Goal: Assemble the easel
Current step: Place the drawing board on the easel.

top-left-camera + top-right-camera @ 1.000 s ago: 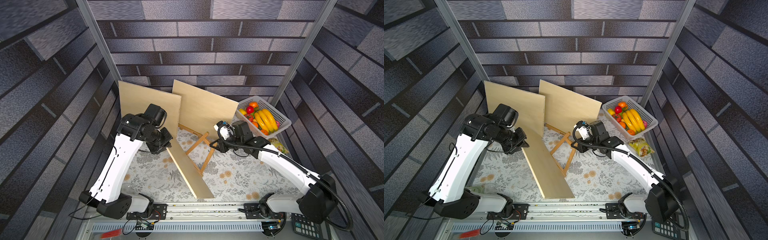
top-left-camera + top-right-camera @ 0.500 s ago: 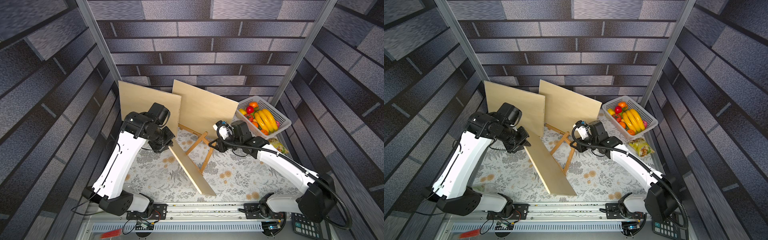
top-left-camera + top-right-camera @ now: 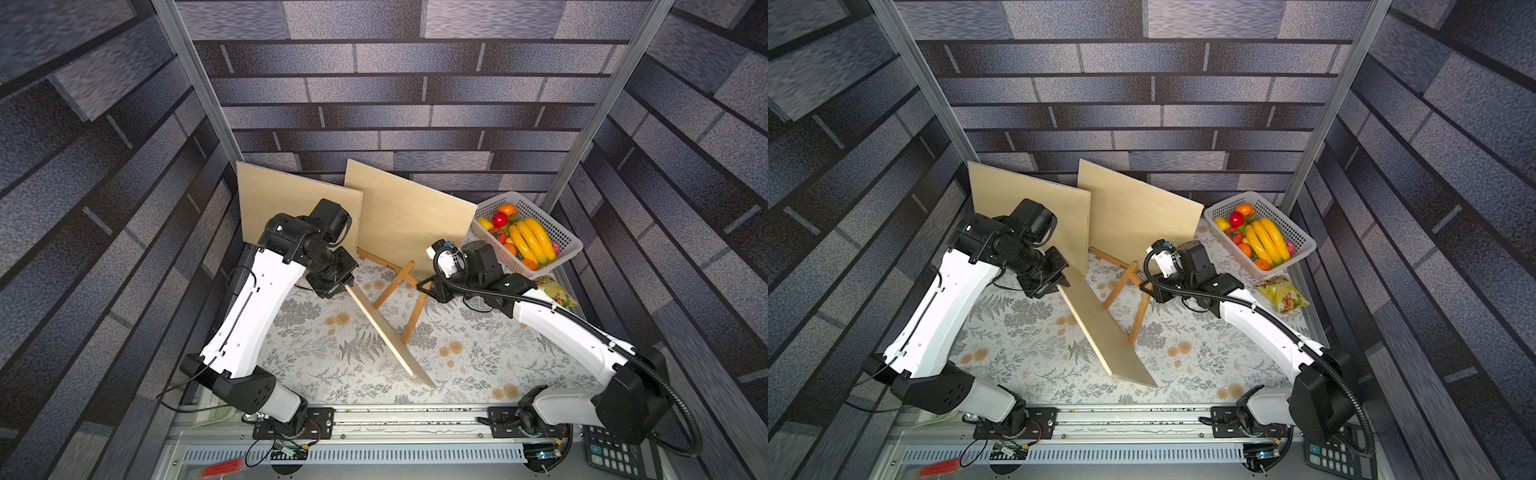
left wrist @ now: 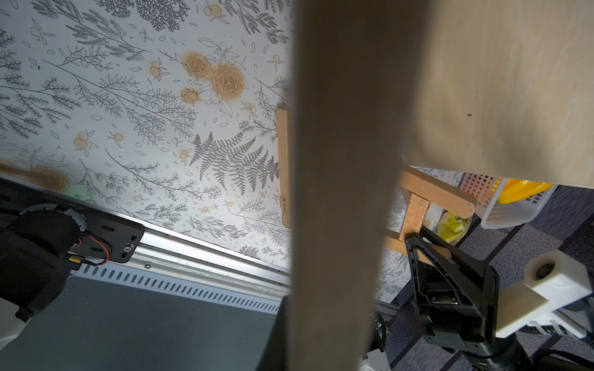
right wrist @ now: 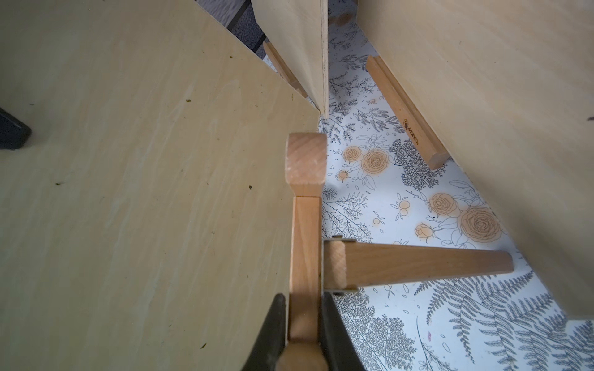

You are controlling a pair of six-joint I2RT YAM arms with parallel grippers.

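Standing mid-table on the floral cloth (image 3: 332,357), the easel (image 3: 413,320) is pinched at its upright post by my right gripper (image 5: 302,298). Just beside it, my left gripper (image 3: 347,286) is clamped on the upper end of a tilted board (image 3: 390,336).

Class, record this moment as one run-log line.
left gripper: shut on board | right gripper: shut on easel | board: tilted, beside easel
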